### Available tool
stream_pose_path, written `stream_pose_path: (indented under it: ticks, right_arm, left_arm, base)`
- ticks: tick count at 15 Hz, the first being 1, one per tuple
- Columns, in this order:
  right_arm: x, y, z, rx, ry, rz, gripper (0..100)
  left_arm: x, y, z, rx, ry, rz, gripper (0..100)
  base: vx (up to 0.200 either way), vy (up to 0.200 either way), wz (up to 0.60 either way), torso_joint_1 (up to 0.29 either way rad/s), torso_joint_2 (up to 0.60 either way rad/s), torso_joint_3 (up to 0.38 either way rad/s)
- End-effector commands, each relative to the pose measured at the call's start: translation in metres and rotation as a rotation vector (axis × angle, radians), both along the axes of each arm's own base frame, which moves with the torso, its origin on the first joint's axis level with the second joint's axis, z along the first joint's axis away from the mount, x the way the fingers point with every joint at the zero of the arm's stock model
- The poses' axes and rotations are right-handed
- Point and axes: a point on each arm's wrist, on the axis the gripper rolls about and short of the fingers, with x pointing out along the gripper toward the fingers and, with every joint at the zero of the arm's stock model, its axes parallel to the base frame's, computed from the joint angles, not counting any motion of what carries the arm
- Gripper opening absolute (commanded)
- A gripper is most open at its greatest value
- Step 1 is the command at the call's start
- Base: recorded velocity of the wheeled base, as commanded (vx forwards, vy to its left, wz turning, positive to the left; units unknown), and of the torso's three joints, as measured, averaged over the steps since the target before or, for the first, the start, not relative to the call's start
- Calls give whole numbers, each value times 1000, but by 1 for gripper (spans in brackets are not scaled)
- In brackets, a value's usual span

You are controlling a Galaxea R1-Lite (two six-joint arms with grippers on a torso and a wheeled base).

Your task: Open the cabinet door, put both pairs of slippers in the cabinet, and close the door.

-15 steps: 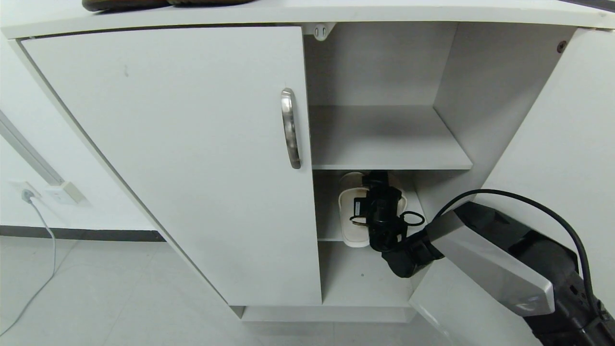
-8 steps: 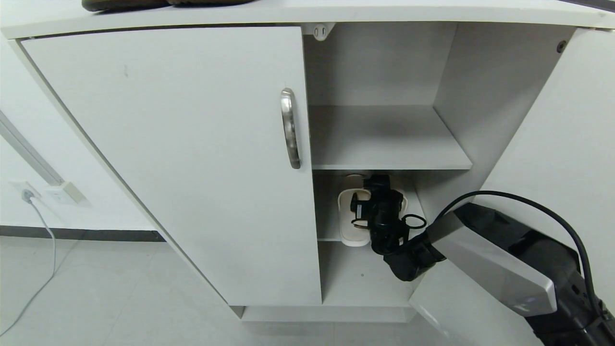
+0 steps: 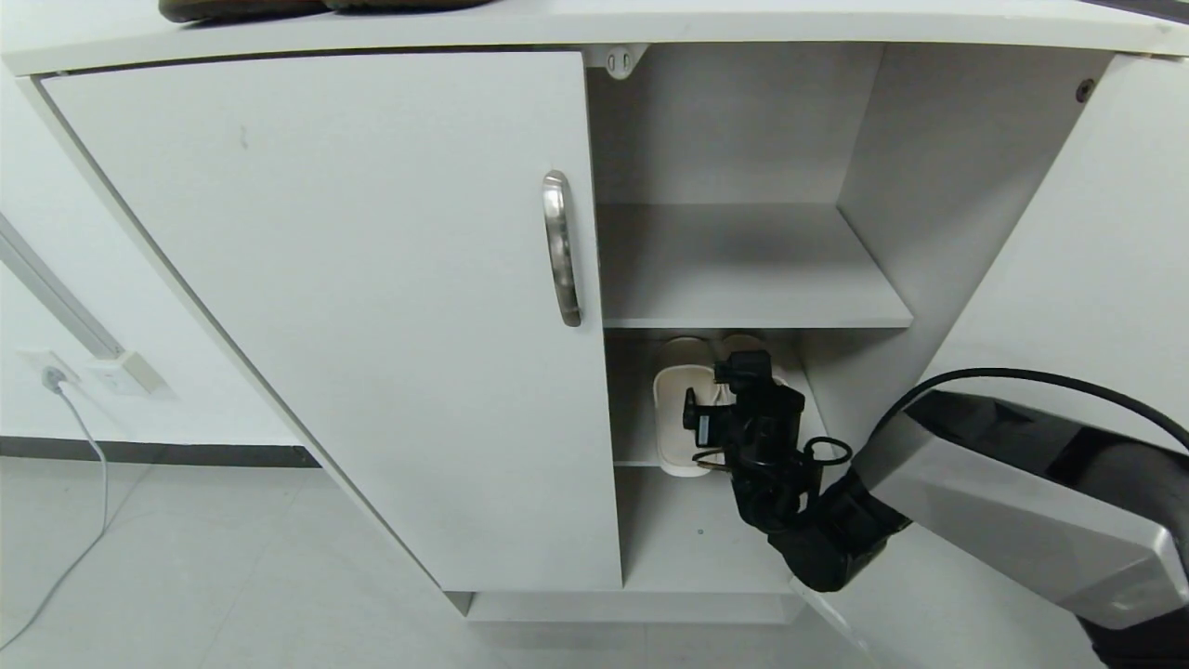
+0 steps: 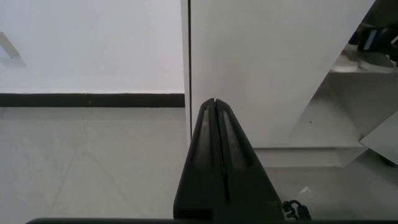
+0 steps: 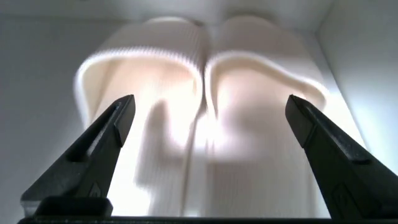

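The right tool sits inside the cabinet, in the bay below the upper shelf. Its two fingers are spread wide and hold nothing. Just beyond their tips lie the cream slippers, side by side with their inner edges touching, flat on the lower shelf and toes toward the back wall. The left tool hangs low outside the cabinet with its fingers pressed together and empty, facing the closed left door and the floor. The right door stands swung open.

A dark pair, probably the second slippers, lies on the cabinet top; only its edge shows.

By the look of the ribbed, rounded uppers, the cream slippers are light, soft and springy, likely foam. They should give under pressure rather than break. A hard pinch would deform them, and a shallow one could slip off the smooth skin. The surest hold for a pair is probably across the two touching inner walls near the opening, so both come up together. The dark pair may handle much the same, though too little of it shows to be sure.
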Motion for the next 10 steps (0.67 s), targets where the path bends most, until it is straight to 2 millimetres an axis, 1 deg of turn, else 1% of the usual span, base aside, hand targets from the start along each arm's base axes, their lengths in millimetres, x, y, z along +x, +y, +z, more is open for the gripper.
stream_pose_path:
  ticks: [1, 2, 6, 10]
  right_arm:
    - [-40, -7, 12, -11, 14, 45, 100]
    - [-48, -10, 8, -16, 21, 51, 100]
    - [-55, -8, 5, -17, 16, 64, 100]
    - [-61, -2, 6, -21, 14, 82, 100]
  left_arm:
    - [0, 0, 0, -1, 2, -1, 0]
    - [0, 0, 0, -1, 2, -1, 0]
    - [0, 0, 0, -5, 1, 1, 0]
    - [0, 0, 0, -5, 1, 1, 0]
  base:
    - [0, 0, 0, 0, 0, 0]
    - [0, 0, 0, 0, 0, 0]
    - [0, 0, 0, 0, 0, 0]
    - [-200, 0, 0, 2, 6, 5]
